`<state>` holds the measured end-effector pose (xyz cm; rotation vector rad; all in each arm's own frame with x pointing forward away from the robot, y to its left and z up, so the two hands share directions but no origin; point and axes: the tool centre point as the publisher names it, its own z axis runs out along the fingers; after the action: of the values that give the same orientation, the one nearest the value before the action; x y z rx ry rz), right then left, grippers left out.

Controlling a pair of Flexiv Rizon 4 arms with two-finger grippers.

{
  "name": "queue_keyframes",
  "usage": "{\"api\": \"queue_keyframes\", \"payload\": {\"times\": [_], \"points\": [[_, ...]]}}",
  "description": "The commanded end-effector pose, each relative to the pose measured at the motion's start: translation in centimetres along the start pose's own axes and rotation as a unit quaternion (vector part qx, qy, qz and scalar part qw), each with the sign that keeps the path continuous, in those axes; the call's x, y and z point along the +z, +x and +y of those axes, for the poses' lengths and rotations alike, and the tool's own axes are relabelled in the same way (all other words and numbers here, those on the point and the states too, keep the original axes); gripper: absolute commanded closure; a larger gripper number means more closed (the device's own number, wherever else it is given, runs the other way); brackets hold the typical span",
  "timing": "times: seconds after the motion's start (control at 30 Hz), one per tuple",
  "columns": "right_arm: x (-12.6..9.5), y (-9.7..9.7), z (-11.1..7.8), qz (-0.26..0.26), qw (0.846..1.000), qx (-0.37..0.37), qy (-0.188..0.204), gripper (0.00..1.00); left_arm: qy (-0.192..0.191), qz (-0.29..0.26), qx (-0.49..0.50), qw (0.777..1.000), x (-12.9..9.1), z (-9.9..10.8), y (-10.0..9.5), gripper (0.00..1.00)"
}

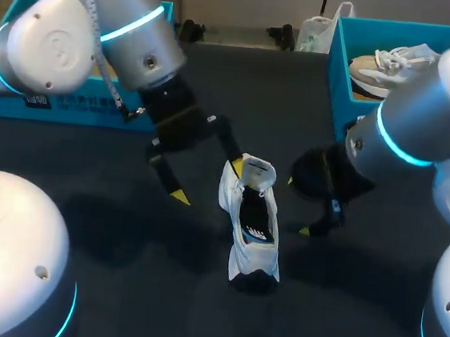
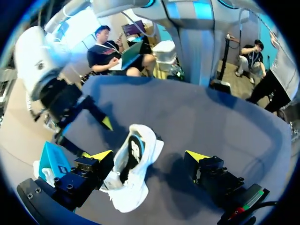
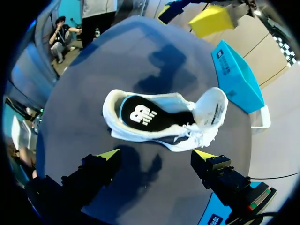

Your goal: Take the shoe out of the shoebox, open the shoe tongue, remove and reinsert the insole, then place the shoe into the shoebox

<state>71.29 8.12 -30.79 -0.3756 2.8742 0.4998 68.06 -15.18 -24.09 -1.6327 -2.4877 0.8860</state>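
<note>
A white shoe (image 1: 251, 228) lies on the dark table at the middle, its tongue (image 1: 257, 173) folded up and a black insole (image 1: 255, 220) with a white logo showing inside. My left gripper (image 1: 207, 183) hangs open just left of the tongue end, one fingertip (image 1: 235, 167) well above it. In the left wrist view the shoe (image 2: 131, 168) lies between the open fingers, beside one of them. My right gripper (image 1: 300, 207) stands open to the shoe's right, apart from it. The right wrist view shows the shoe (image 3: 159, 117) ahead of its open gripper (image 3: 156, 157).
A teal shoebox (image 1: 338, 68) at the back right holds a second, beige shoe (image 1: 385, 66). An open teal box lies at the back left, under my left arm. White parts of my arms show at both near corners.
</note>
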Motion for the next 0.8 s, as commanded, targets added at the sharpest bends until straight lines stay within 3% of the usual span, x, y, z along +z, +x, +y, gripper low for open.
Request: {"api": "queue_keyframes", "payload": {"times": [0.03, 0.2, 0.43, 0.8], "points": [[-3.5, 0.2, -1.2, 0.011, 1.0, 0.011, 0.0, 0.0, -0.03, 0.057, 0.001, 0.998, -0.1, 0.1, -0.9, 0.0], [-6.0, 0.5, -2.6, 0.014, 1.0, 0.025, 0.002, 0.0, -0.046, 0.078, 0.012, 0.996, -0.1, 0.6, -1.7, 0.0], [-8.8, 0.4, -4.4, 0.018, 0.999, 0.029, 0.012, 0.0, -0.029, 0.151, 0.063, 0.986, 0.4, 0.5, -3.2, 0.0], [-12.9, -1.2, -6.2, 0.043, 0.999, 0.005, 0.024, 0.0, -0.07, 0.194, 0.131, 0.97, 0.4, 1.1, -5.8, 0.0]]}}
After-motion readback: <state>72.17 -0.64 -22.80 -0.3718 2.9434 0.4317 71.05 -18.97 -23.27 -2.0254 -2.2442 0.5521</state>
